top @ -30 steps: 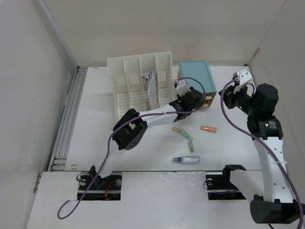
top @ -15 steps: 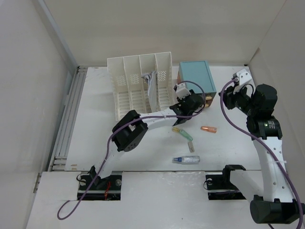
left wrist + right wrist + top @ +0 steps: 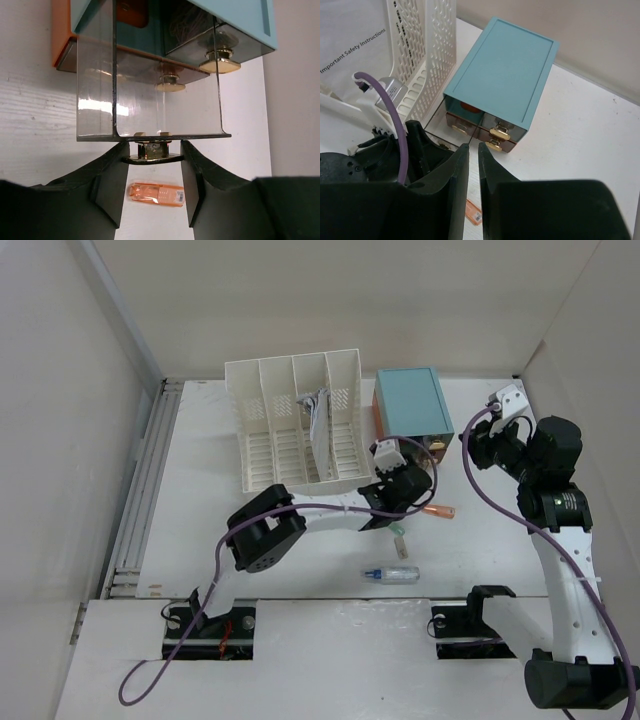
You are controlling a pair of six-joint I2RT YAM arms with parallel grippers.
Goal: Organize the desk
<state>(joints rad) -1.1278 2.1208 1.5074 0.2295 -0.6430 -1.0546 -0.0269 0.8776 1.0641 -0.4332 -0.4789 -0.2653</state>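
The white desk [image 3: 200,500] carries a teal-topped box [image 3: 410,403] with clear drawers. My left gripper [image 3: 405,485] is shut on the gold handle [image 3: 152,152] of a clear drawer [image 3: 150,100], which stands pulled out of the box and looks empty. An orange tube [image 3: 156,194] lies on the desk under the jaws; it also shows in the top view [image 3: 438,511]. My right gripper [image 3: 490,440] is shut and empty, held in the air right of the box; in its own view [image 3: 470,150] it looks down on the box [image 3: 505,70].
A white slotted file rack [image 3: 290,420] holding a leaflet stands left of the box. A yellow-green tube [image 3: 397,533] and a small blue-capped bottle [image 3: 392,574] lie near the front. Walls close the back and both sides.
My left gripper has moved toward the near edge, drawing the clear drawer out of the teal box. It now partly covers the yellow-green tube. The right arm has not moved.
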